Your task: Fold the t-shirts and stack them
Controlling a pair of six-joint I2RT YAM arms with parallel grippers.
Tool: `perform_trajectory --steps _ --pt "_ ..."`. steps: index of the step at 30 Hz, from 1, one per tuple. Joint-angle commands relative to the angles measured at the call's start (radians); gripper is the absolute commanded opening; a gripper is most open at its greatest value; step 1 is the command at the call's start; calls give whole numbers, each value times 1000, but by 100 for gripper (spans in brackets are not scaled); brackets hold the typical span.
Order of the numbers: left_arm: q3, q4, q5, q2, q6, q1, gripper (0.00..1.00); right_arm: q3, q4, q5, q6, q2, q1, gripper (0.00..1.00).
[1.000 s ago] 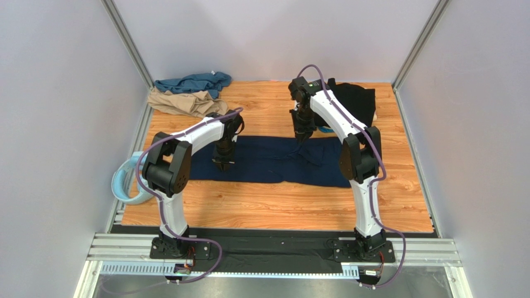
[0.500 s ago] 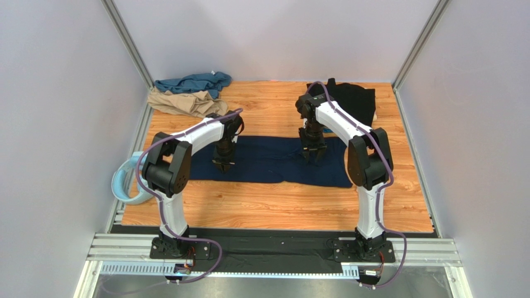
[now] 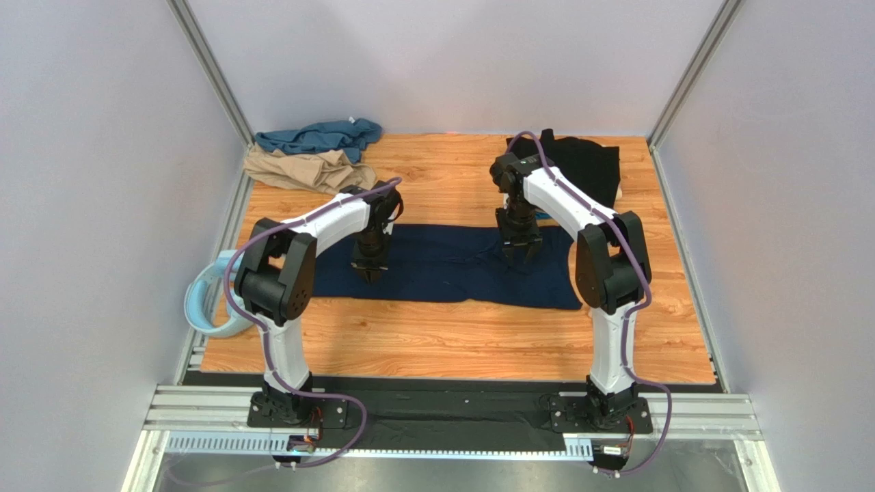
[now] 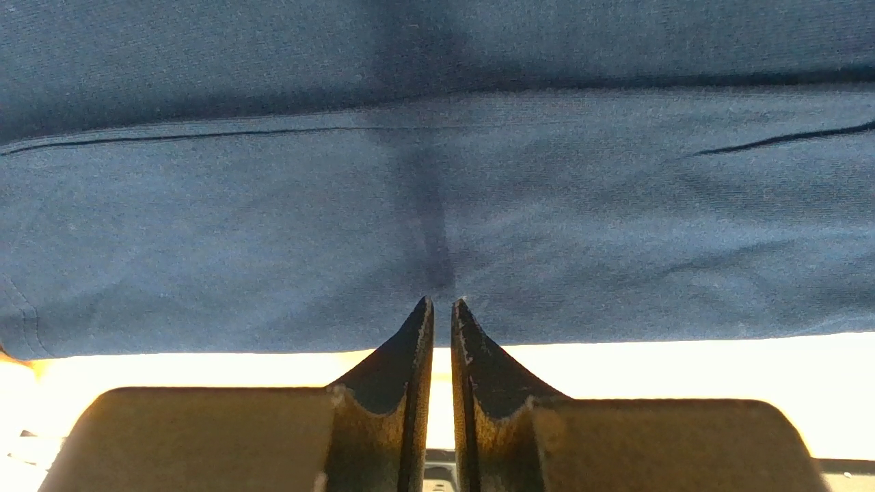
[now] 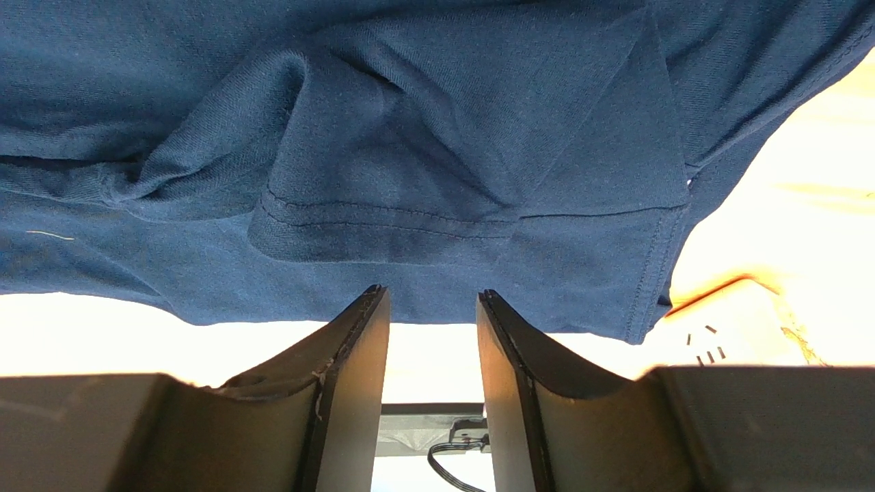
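The dark navy t-shirt [image 3: 442,269] lies spread out across the middle of the table. My left gripper [image 3: 370,269] stands on its left part. In the left wrist view the gripper [image 4: 442,300] is shut to a thin slit with its tips at the navy cloth [image 4: 411,205], and no cloth shows between them. My right gripper [image 3: 521,254] is over the shirt's right part. It is open and empty [image 5: 431,292], just above a folded-over sleeve [image 5: 431,185]. The black t-shirt [image 3: 585,164] lies at the back right. The teal t-shirt [image 3: 318,136] and tan t-shirt [image 3: 303,169] lie crumpled at the back left.
A pale blue plastic ring [image 3: 205,302] hangs over the table's left edge. A small pale object [image 5: 724,318] sits by the navy shirt's hem in the right wrist view. Grey walls close in the left, right and back sides. Bare wood [image 3: 452,343] lies in front of the shirt.
My right gripper has come down and nearer, from the shirt's far edge onto its right part, and the raised cloth now lies flat. The left arm has not moved.
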Motion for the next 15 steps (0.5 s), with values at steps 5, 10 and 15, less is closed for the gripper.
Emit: perform_trajectory --steps 5,10,15 --pt "4 -4 -2 -16 11 1 17 -22 24 -5 -18 13 0 42" --pt "10 -3 3 -7 8 1 17 -48 34 -30 -19 22 1 42" --pt "9 -5 -2 -8 6 1 17 -62 53 -28 -13 28 1 42"
